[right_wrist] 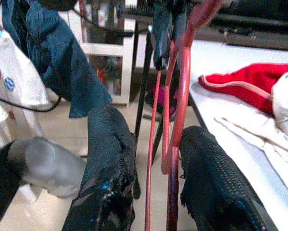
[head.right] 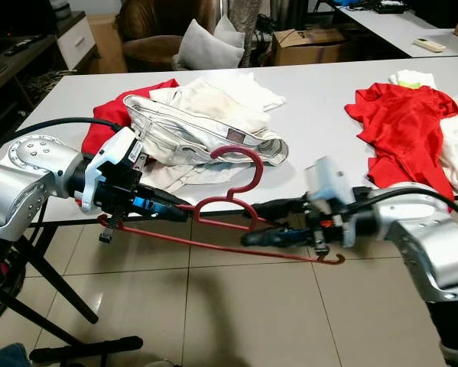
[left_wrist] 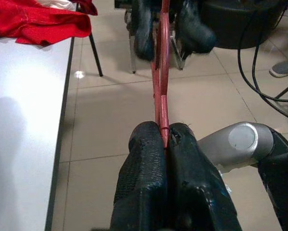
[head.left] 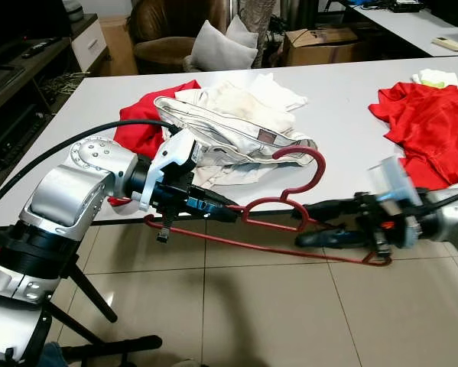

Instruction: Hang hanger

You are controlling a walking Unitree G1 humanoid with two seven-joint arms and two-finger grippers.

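Observation:
A red wire hanger (head.left: 290,206) hangs level in the air just off the front edge of the white table (head.left: 343,99), its hook (head.left: 313,157) pointing up over the table edge. My left gripper (head.left: 229,210) is shut on the hanger's left shoulder; in the left wrist view its fingers (left_wrist: 144,159) are pinched on the red wire (left_wrist: 161,86). My right gripper (head.left: 305,224) comes in from the right near the neck. It is open, and its fingers (right_wrist: 110,139) straddle the hanger's wires (right_wrist: 182,72).
A pile of white clothes (head.left: 236,122) and a red garment (head.left: 148,118) lie on the table behind the hanger. A red shirt (head.left: 431,122) lies at the right. Black stand legs (head.left: 91,298) cross the tiled floor at lower left. An armchair (head.left: 175,38) and a cardboard box (head.left: 320,42) stand behind.

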